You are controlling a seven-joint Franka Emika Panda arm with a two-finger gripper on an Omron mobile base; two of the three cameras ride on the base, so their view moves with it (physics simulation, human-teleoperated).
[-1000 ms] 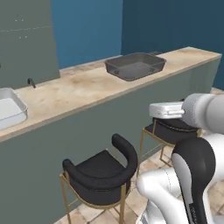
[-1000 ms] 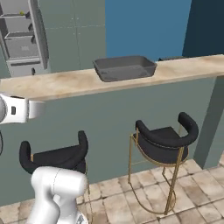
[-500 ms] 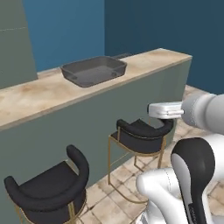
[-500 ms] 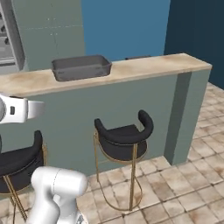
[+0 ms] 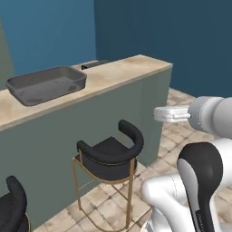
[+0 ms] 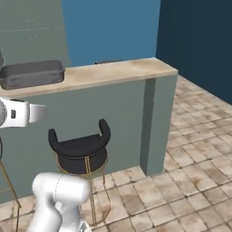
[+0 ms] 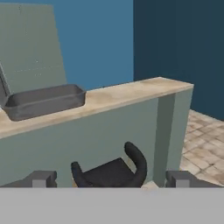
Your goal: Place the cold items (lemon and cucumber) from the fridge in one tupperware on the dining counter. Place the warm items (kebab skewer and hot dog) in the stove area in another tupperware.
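A dark grey tupperware (image 5: pixel 45 84) (image 6: pixel 31 74) (image 7: pixel 43 100) stands empty on the beige dining counter (image 5: pixel 122 72) (image 6: pixel 118 70) (image 7: pixel 131 89), toward its left part. My gripper (image 7: pixel 113 179) is open with nothing between its fingertips (image 7: pixel 41 178). It hangs well short of the counter, at about stool height, and faces the counter's front wall. The lemon, cucumber, kebab skewer and hot dog are out of view, as are the stove area and all but the edge of the fridge's open door.
A black stool with a gold frame (image 5: pixel 111 154) (image 6: pixel 81 147) (image 7: pixel 111 170) stands against the counter front, and another stool (image 5: pixel 11 208) is at the left edge. The counter ends at the right, with tiled floor (image 6: pixel 195 149) and a dark blue wall beyond.
The whole picture has slid left, so the base has moved toward the counter's right end. A pale tray at the far left has left the views. The gripper stays open.
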